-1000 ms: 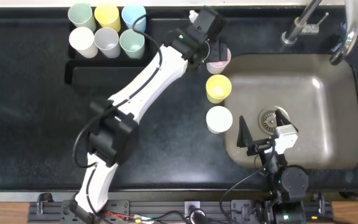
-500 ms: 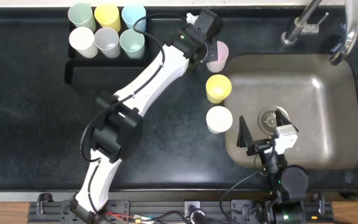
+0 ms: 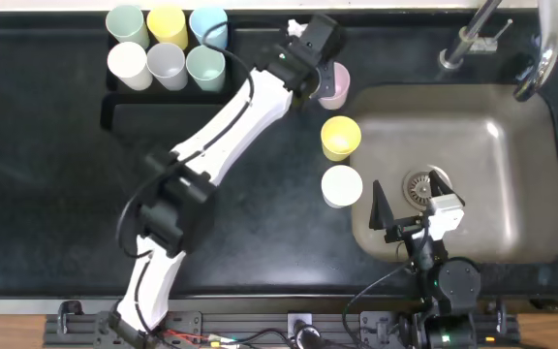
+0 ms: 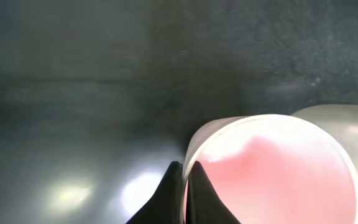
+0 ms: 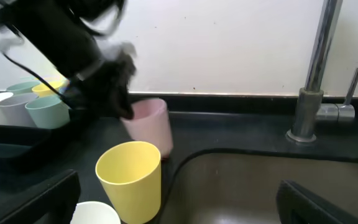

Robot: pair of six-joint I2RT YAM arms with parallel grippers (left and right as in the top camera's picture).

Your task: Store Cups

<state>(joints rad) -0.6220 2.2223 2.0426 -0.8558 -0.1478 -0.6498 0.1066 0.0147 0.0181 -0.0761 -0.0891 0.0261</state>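
At the counter's (image 3: 56,194) far edge, just beside the sink's (image 3: 511,242) far left corner, my left gripper (image 4: 184,168) pinches the pink cup (image 4: 272,177) by its rim, one finger inside and one outside. The cup looks slightly tilted, and I cannot tell whether its base touches the counter.

Along the sink's left rim, the yellow cup (image 3: 340,137) stands upright near the pink one. The white cup (image 3: 341,185) stands just beside the yellow one, on the side nearer my arms.

In the counter's far left part sits the black tray (image 3: 148,114). Six cups (image 3: 168,60) are packed together in two rows at its far end.

My right gripper (image 3: 407,196) hangs over the sink near the drain, its fingers spread wide with nothing between them. The faucet (image 5: 319,68) rises behind the sink's far edge.
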